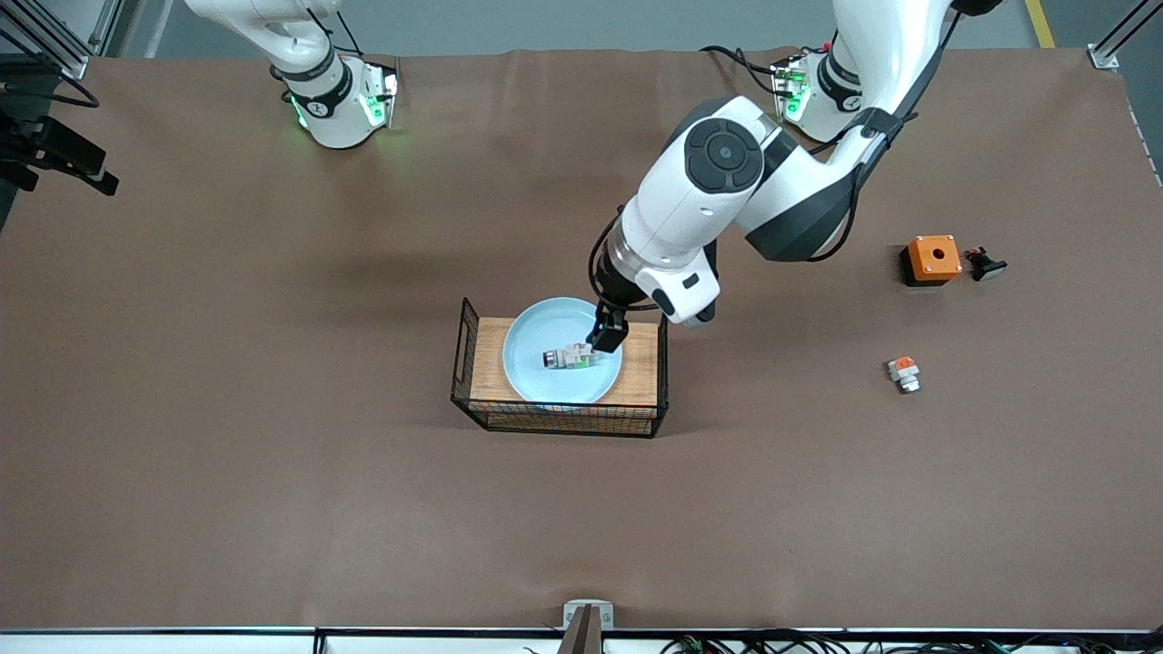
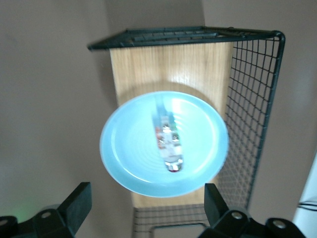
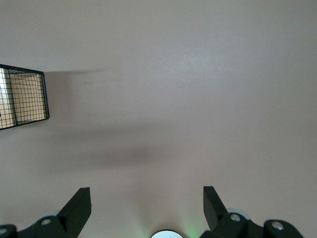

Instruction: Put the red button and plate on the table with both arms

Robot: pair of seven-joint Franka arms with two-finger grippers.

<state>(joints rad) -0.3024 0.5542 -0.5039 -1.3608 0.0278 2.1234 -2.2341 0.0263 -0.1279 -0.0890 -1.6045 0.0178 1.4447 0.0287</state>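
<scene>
Above the brown table, the left claw gapes empty over the plate (right claw likewise agape).

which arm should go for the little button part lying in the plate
Left. The left gripper, jaws open, hangs over the plate beside the red button. The right gripper waits, open, over bare table.
</scene>
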